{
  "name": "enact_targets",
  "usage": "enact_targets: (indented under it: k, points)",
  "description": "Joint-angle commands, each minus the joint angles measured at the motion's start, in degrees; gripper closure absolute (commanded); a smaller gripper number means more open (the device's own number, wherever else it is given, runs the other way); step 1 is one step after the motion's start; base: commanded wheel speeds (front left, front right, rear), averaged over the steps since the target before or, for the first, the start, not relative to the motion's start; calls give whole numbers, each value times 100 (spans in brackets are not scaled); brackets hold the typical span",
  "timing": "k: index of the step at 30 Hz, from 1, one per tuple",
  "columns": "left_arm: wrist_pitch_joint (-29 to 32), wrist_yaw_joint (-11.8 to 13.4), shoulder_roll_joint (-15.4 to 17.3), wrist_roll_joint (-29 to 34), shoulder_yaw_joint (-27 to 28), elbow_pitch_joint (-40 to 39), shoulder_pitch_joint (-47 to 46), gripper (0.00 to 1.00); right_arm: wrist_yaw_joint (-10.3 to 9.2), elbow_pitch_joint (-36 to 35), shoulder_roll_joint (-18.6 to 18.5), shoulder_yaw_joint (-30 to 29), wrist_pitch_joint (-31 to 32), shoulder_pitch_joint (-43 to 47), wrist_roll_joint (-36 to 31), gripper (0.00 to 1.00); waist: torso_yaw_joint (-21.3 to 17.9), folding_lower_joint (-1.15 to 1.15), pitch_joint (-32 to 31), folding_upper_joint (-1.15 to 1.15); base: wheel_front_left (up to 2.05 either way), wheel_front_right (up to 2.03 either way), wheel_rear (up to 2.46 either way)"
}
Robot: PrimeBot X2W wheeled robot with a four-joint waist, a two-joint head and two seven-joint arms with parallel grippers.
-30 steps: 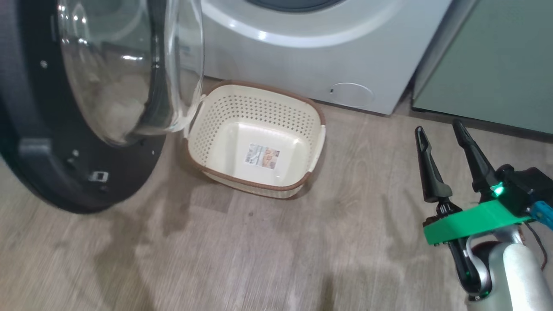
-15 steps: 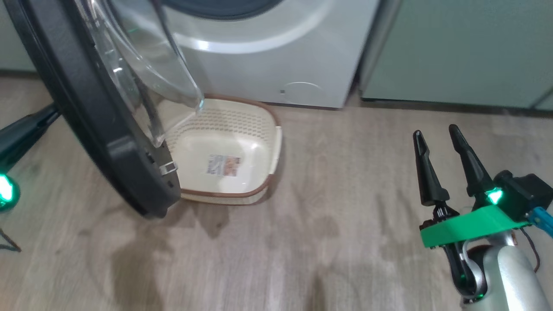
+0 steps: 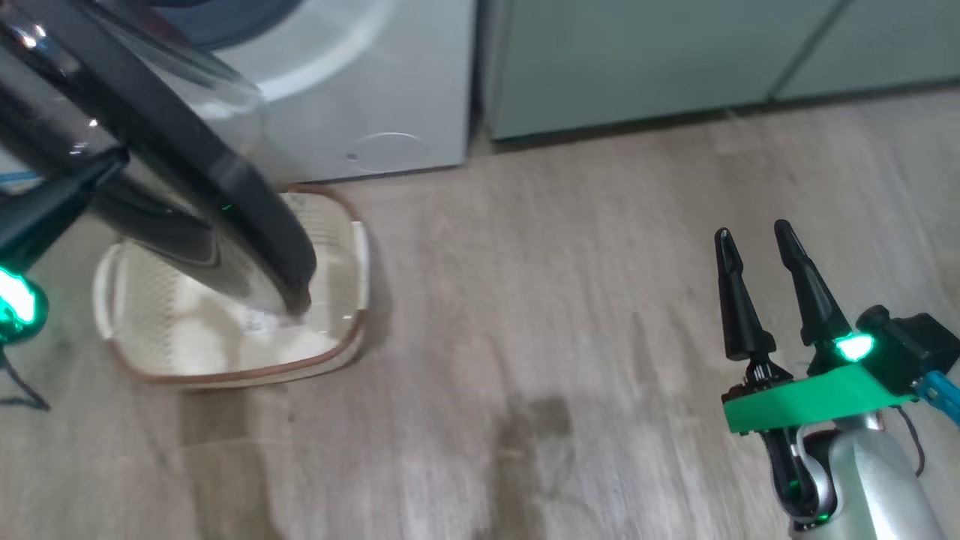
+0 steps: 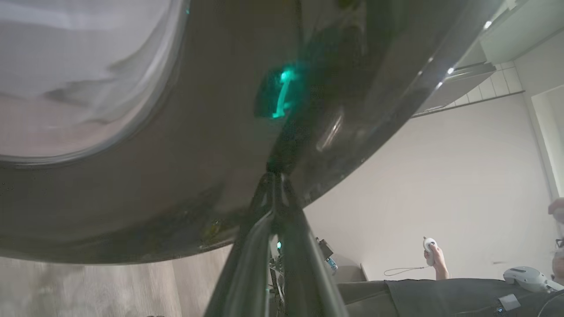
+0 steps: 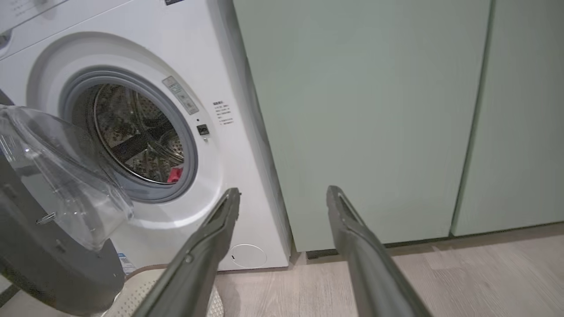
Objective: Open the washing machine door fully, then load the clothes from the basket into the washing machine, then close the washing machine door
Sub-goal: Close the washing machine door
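**Status: loading appears complete, door closing in hand**

**Progress.** The washing machine door (image 3: 225, 195) stands swung out from the washing machine (image 5: 229, 88), partly open and not latched. The basket (image 3: 225, 373) sits on the floor (image 3: 525, 300) just in front of the washing machine, under the door. The part of its bottom that we can see holds no garment, and the door hides the rest. Of the clothes (image 5: 175, 175), a red piece lies inside the drum (image 5: 132, 132). We judge that opening and loading are done and that only closing the door is left.

**Tools.** The left tool (image 4: 275, 176) has its fingers pressed together. Their tips touch the glossy outer rim of the door, on the face turned away from the washing machine, and they clamp nothing. The right tool (image 3: 752, 231) has its fingers apart and empty. It hangs well clear of the washing machine, on the side of the pale green cabinet doors (image 5: 352, 110).

**Count.**
- Washing machine: one.
- Door: one.
- Basket: one.
- Garments seen: one, red.
- Tools: two.
- Cabinet doors beside the washing machine: two.
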Motion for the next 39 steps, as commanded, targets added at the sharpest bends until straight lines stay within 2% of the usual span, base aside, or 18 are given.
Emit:
enact_targets:
  k: [1, 16, 24, 28, 33, 39]
  points:
    - [-51, 51, 218, 59, 191, -174, -375, 100, 0, -146, -22, 151, -110, -89, 63, 0, -432, 0, 222, 0, 0, 0, 0]
    - [-612, 381, 344, 388, 153, 595, -1752, 100, 0, 118, -22, 377, -311, -297, 437, 0, -1451, 0, 914, 0, 0, 0, 0]
    - [-1127, 463, 257, 699, 73, 1227, -2374, 100, 0, 58, -22, 431, -315, -349, 554, 0, -1648, 0, 1029, 0, 0, 0, 0]
    - [-1433, 439, 159, 825, 85, 1467, -2616, 100, 0, 30, -22, 447, -315, -387, 584, 0, -1701, 0, 1076, 0, 0, 0, 0]
    - [-1463, 360, 138, 869, 47, 1660, -2706, 100, 0, 6, -22, 425, -315, -381, 601, 0, -1682, 0, 1088, 0, 0, 0, 0]
    - [-1225, -113, -128, 600, 133, 1487, -2153, 100, 0, 31, -22, 318, -316, -268, 576, 0, -1377, 0, 940, 0, 0, 0, 0]
